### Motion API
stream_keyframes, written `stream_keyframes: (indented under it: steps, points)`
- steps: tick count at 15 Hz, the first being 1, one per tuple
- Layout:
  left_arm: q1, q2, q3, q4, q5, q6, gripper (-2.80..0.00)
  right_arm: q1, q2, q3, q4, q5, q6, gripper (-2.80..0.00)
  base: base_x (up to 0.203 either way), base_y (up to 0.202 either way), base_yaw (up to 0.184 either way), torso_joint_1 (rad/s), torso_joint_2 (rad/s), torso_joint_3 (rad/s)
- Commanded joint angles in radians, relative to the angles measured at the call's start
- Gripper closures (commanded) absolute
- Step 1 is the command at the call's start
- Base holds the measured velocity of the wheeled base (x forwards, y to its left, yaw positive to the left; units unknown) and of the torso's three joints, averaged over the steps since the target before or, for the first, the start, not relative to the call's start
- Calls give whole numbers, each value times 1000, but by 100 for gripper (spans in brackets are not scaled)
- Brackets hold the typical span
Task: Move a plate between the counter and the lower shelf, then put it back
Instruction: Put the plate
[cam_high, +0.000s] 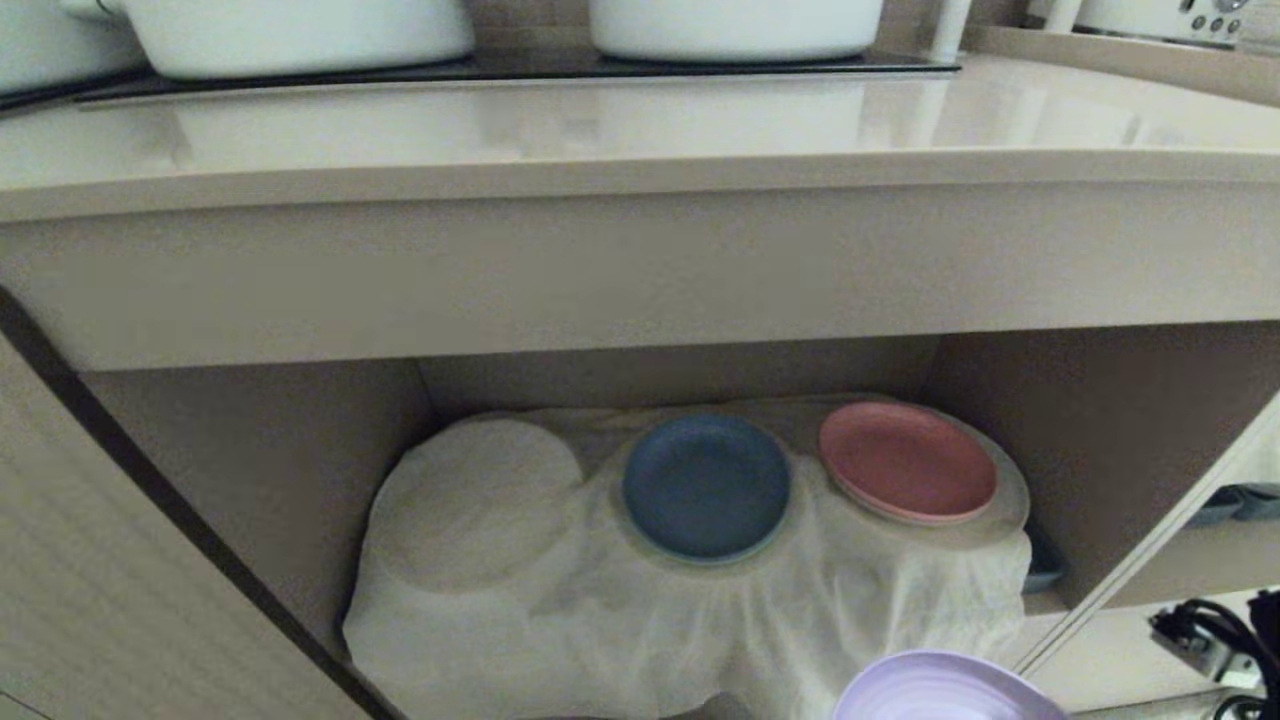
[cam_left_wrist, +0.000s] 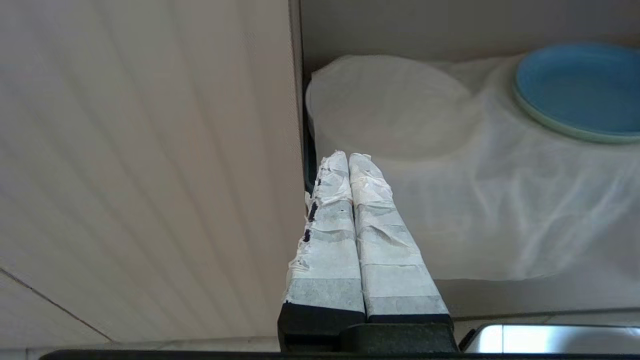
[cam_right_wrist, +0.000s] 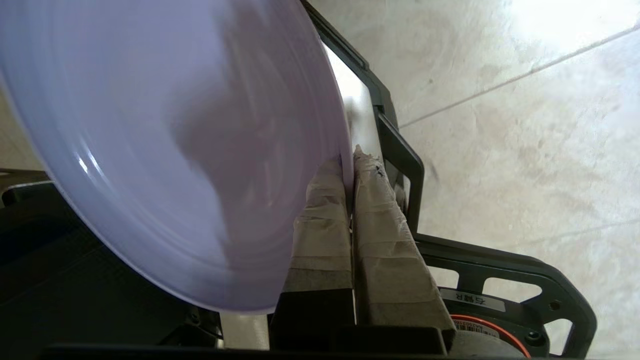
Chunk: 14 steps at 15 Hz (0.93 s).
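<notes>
Right wrist view: right gripper (cam_right_wrist: 350, 162) fingers pinch rim of glossy lavender plate (cam_right_wrist: 165, 140); left gripper (cam_left_wrist: 348, 159) fingers closed.

The lavender plate (cam_right_wrist: 165, 150), round with a low rim, is off both surfaces, tilted, its edge pinched in the right tool (cam_right_wrist: 350, 160). The beige worktop (cam_high: 640, 130) runs above the lower shelf (cam_high: 300, 480), whose base carries wrinkled white cloth.
</notes>
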Motion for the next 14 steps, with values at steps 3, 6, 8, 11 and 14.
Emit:
stream_keyframes:
  steps: [3,6,8,11,14]
  points:
    - [0,0,0,-1,0,0,0,1,2,0,0,2,1,0,0,0,0,243,-480,-258]
    - [0,0,0,-1,0,0,0,2,3,-2,-1,3,1,0,0,0,0,148,-529,-138]
    - [0,0,0,-1,0,0,0,1,3,-2,0,3,1,0,0,0,0,222,-446,-200]
    - [0,0,0,-1,0,0,0,2,2,-2,-1,3,1,0,0,0,0,95,-465,-220]
    - [0,0,0,-1,0,0,0,2,2,-3,-3,3,1,0,0,0,0,320,-485,-228]
